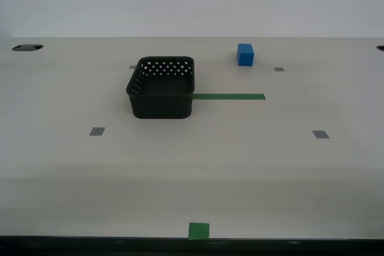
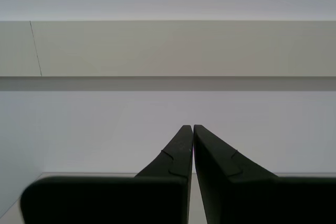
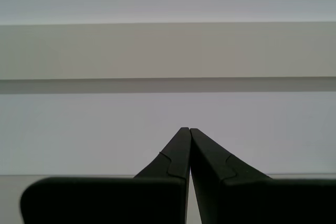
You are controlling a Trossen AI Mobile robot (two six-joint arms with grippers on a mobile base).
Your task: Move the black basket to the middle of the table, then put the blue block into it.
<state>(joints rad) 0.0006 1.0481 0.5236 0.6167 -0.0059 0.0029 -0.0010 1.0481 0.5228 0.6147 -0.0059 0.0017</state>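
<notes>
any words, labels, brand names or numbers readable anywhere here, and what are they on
None: no readable text shows in any view.
The black basket shows only rows of round holes, no label.
The blue block has plain faces.
The table carries only blank grey and green tape marks.
My first gripper and my second gripper show no markings.

table [image 1: 252, 172], black basket [image 1: 161, 88], blue block [image 1: 245, 54]

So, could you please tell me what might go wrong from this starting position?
The blue block sits behind and to the right of the black basket, so sliding the basket carelessly could knock it. The basket partly covers the green tape strip, which could hide a reference mark. Neither wrist view shows either object, and both claws are shut, so they must open before grasping.
</notes>
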